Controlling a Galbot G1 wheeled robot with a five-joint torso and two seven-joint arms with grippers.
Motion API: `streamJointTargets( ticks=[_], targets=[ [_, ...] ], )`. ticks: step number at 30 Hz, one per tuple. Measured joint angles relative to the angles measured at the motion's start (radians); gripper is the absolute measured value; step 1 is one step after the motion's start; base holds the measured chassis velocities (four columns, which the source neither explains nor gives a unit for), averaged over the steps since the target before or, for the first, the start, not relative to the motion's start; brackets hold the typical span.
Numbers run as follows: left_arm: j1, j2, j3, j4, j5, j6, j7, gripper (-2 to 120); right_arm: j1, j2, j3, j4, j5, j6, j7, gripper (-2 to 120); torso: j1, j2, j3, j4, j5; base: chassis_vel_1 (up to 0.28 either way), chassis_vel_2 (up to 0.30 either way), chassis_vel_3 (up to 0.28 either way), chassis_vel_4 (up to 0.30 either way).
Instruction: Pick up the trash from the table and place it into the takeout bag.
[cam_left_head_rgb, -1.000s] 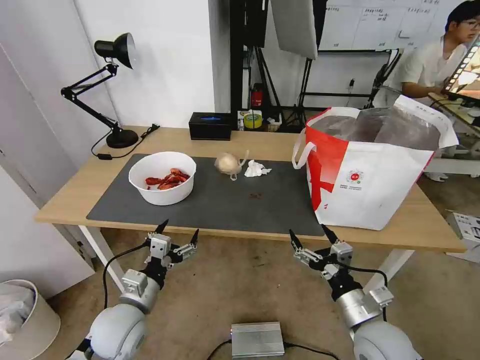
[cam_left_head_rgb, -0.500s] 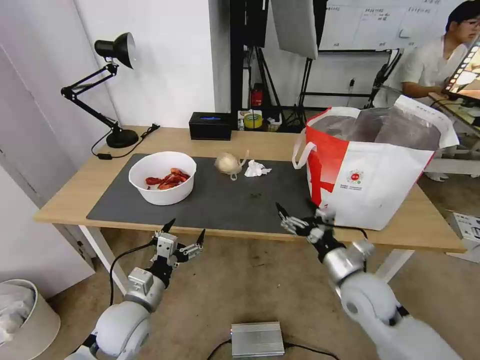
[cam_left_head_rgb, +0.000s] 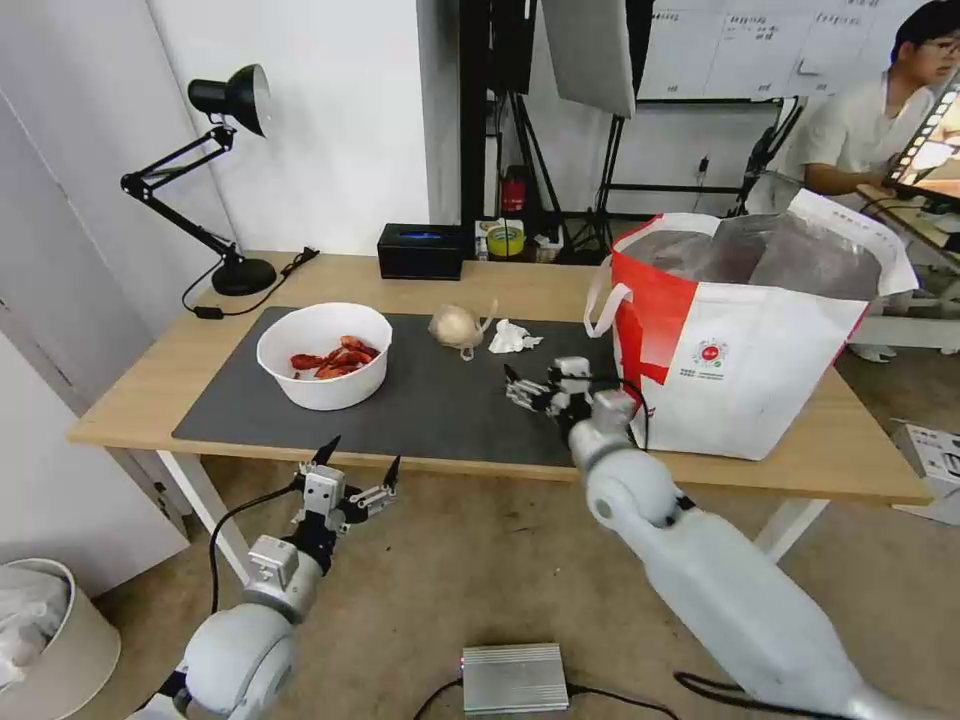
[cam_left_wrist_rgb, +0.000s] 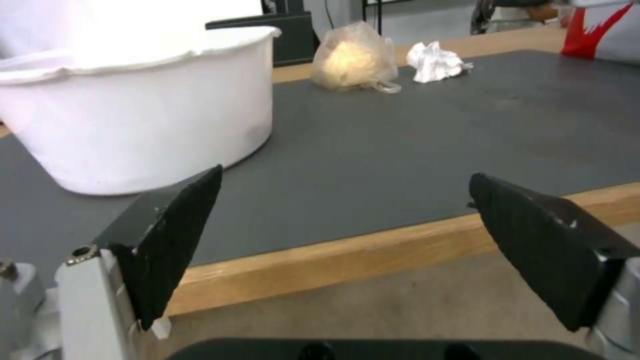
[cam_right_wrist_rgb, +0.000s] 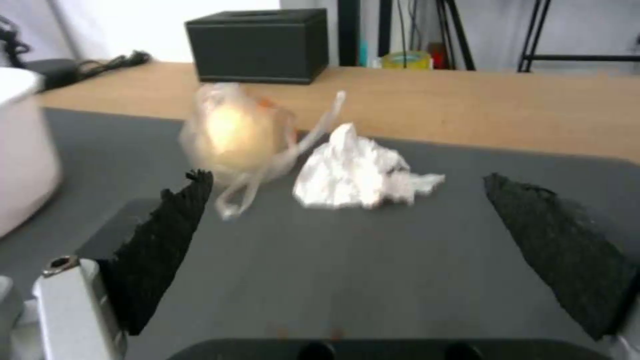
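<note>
Your right claw (cam_left_head_rgb: 530, 385) hangs low over the dark mat (cam_left_head_rgb: 430, 410) on the desk (cam_left_head_rgb: 150, 385), its black fingers (cam_right_wrist_rgb: 167, 240) spread wide and holding nothing. Straight ahead of it, framed between the fingers in the right wrist view, lies the crumpled white tissue (cam_right_wrist_rgb: 357, 172); the knotted beige plastic-wrapped ball (cam_right_wrist_rgb: 233, 132) sits just beside the tissue, toward the claw's left finger. The white bowl of red shells (cam_left_head_rgb: 324, 355) stands well off to the claw's left, and the takeout bag (cam_left_head_rgb: 740, 340) rises close on its right, mouth open upward.

Your left claw (cam_left_head_rgb: 350, 478) waits just in front of the desk's front edge, fingers likewise spread and empty.

The risk, as it looks from here, is the ball's loose knotted tail (cam_right_wrist_rgb: 313, 130): it trails across toward the tissue, so a wide closure could snag the plastic and drag both pieces, or nudge the ball into a roll. The tissue is light and soft; fingers that skim it may push it along the mat rather than pinch it.

The tissue has no strong long axis, though it spreads a little wider across the claw's opening than toward it, with a thin flap pointing to the claw's right. The ball's tail runs up and away from the claw.
</note>
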Motion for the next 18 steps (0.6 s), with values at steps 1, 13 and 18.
streamJointTargets(
  ticks=[1, 13, 18],
  targets=[
    [0.0, 0.0, 0.0, 0.0, 0.0, 0.0, 0.0, 100, 0.0, 0.0, 0.0, 0.0, 0.0, 0.0, 0.0, 100, 0.0, 0.0, 0.0, 0.0, 0.0, 0.0, 0.0, 0.0, 0.0],
    [0.002, -0.035, 0.007, 0.01, 0.004, -0.014, -0.002, 100, 0.217, 0.137, -0.089, -0.275, 0.055, -0.062, 0.082, 100, 0.0, 0.0, 0.0, -0.0001, 0.0001, 0.0, 0.0, 0.0, 0.0],
    [0.0, -0.036, 0.01, 0.014, 0.005, -0.013, -0.002, 100, 0.282, 0.21, -0.09, -0.413, 0.061, -0.068, 0.075, 100, 0.0, 0.0, 0.0, -0.0003, 0.0001, 0.0, 0.0, 0.0, 0.0]
  ],
)
